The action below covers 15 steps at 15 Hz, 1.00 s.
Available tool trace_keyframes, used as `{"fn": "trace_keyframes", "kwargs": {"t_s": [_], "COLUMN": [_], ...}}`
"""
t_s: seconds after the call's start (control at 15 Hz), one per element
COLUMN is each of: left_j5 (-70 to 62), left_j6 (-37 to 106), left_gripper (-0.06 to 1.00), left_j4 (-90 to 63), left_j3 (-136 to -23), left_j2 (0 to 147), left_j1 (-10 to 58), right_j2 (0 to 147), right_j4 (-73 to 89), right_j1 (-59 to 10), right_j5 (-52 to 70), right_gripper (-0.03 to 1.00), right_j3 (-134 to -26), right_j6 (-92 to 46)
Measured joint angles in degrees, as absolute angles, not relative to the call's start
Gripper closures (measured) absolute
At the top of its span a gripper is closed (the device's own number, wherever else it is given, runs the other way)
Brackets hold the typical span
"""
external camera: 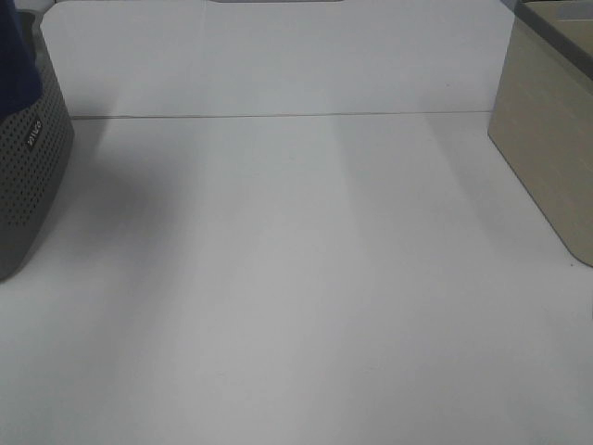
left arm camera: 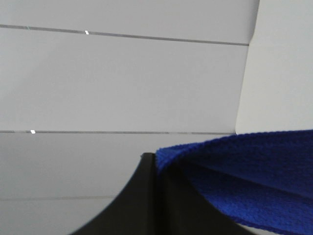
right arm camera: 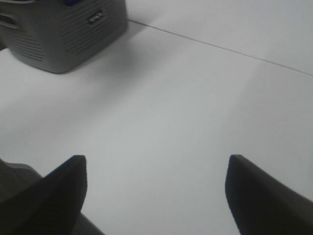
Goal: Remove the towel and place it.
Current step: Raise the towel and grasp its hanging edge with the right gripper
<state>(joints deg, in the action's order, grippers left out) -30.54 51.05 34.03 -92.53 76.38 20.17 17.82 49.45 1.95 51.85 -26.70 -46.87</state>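
Observation:
The royal-blue towel (external camera: 17, 56) shows at the far left edge of the high view, above the grey perforated basket (external camera: 28, 176). In the left wrist view my left gripper (left arm camera: 155, 164) has its black fingers closed together on a fold of the towel (left arm camera: 254, 181), held up in front of a white panelled wall. The towel's white tag is not visible. My right gripper (right arm camera: 156, 166) is open and empty, well above the white table, away from the basket (right arm camera: 63, 34). A sliver of the towel (right arm camera: 73, 2) shows at the basket's top. Neither gripper shows in the high view.
A beige wooden box (external camera: 547, 139) stands at the right edge of the white table (external camera: 296, 278). A white back wall (external camera: 278, 56) meets the table along a seam at the far side.

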Motion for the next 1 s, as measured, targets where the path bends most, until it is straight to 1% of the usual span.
{"fn": "trace_keyframes", "kwargs": {"t_s": [0.13, 0.27, 0.33, 0.47, 0.53, 0.6, 0.67, 0.87, 1.0], "left_j5": [-27.04, -26.59, -26.47, -26.18, -26.18, -26.07, -26.07, -26.01, -26.01], "left_j6": [51.05, 51.05, 51.05, 51.05, 51.05, 51.05, 51.05, 51.05, 51.05], "left_gripper": [0.94, 0.94, 0.94, 0.94, 0.94, 0.94, 0.94, 0.94, 0.94], "left_j4": [34.55, 34.66, 34.66, 35.07, 35.07, 35.07, 35.07, 34.21, 33.06], "left_j3": [-92.53, -92.53, -92.53, -92.53, -92.53, -92.53, -92.53, -92.53, -92.53], "left_j2": [76.38, 76.38, 76.38, 76.38, 76.38, 76.38, 76.38, 76.38, 76.38], "left_j1": [23.89, 27.04, 27.50, 29.62, 30.94, 33.63, 34.84, 37.70, 38.85], "right_j2": [27.10, 37.70, 40.62, 52.02, 58.16, 68.53, 73.97, 87.83, 95.57], "right_j4": [62.51, 73.74, 76.78, 87.32, 90.99, 93.74, 94.14, 96.03, 98.15], "right_j1": [1.95, 1.95, 1.95, 1.95, 1.95, 0.92, -1.15, -10.66, -14.32], "right_j5": [51.68, 51.91, 52.25, 56.72, 59.82, 62.51, 62.28, 60.22, 59.70], "right_gripper": [0.20, 0.20, 0.20, 0.20, 0.20, 0.20, 0.20, 0.20, 0.20], "right_j3": [-26.70, -26.70, -26.70, -26.81, -27.56, -30.54, -33.46, -44.18, -51.62], "right_j6": [-62.74, -78.72, -82.96, -97.57, -102.50, -107.31, -108.12, -108.92, -108.92]}}
